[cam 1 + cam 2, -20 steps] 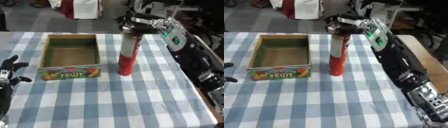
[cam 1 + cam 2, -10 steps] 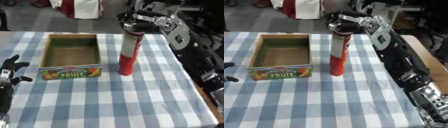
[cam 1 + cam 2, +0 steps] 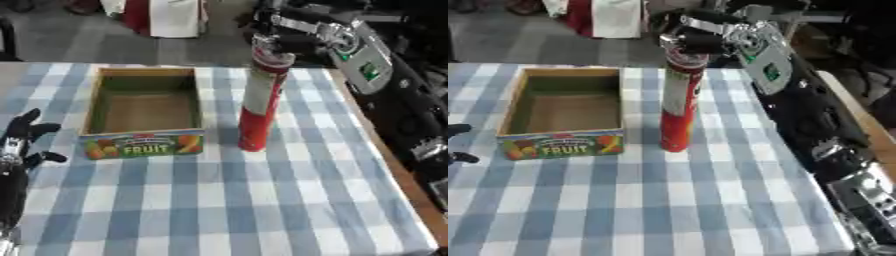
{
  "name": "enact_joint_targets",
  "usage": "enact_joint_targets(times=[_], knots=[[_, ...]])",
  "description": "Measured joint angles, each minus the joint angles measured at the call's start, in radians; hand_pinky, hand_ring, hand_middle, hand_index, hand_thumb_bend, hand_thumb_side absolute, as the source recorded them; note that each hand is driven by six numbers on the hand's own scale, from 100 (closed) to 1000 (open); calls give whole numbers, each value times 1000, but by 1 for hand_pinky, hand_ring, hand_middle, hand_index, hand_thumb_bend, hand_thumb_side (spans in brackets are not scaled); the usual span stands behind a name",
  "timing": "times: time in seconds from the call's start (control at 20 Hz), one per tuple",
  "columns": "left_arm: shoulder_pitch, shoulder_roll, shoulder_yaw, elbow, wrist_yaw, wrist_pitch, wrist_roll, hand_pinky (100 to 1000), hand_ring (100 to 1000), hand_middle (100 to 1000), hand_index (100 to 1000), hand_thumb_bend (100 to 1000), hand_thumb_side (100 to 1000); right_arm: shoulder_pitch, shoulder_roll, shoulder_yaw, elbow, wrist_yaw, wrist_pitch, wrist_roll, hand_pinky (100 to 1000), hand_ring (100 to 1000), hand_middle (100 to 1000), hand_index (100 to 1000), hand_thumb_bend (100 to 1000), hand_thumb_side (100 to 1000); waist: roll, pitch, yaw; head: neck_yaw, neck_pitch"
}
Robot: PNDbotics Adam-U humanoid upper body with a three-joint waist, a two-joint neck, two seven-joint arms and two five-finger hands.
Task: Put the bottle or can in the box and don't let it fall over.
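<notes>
A tall red and white can (image 3: 260, 100) stands upright on the checked tablecloth, just right of the box. My right hand (image 3: 293, 31) is at its top, fingers open just above the upper end. The cardboard box (image 3: 145, 112), with a "FRUIT" label on its front wall, lies open and empty at the left of centre. My left hand (image 3: 24, 139) rests open at the left edge, fingers up, away from the box and holding nothing.
The table's right edge (image 3: 385, 165) runs close beside my right arm (image 3: 807, 110). Beyond the far edge are a red and white object (image 3: 166, 17) on the floor and dark equipment. Bare cloth (image 3: 219, 210) lies in front of the box.
The right hand has risen a little off the can's top. The can looks slightly shifted and tilted, but the whole picture has shifted too. The left hand has not moved.
</notes>
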Motion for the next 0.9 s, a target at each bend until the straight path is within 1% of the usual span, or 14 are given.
enact_joint_targets(times=[0.4, 0.9], knots=[[-1, 0, 0, 0, 0, 0, 0, 547, 926, 702, 955, 352, 988, 9, -7, 11, -7, 15, 3, 13, 910, 936, 934, 1000, 100, 1000, 0, 0, -1, 2, 0], [-1, 0, 0, 0, 0, 0, 0, 548, 925, 701, 955, 351, 989, 18, 0, 13, 16, 85, 0, 19, 929, 941, 931, 1000, 100, 1000, 0, 0, 0, -7, 3]])
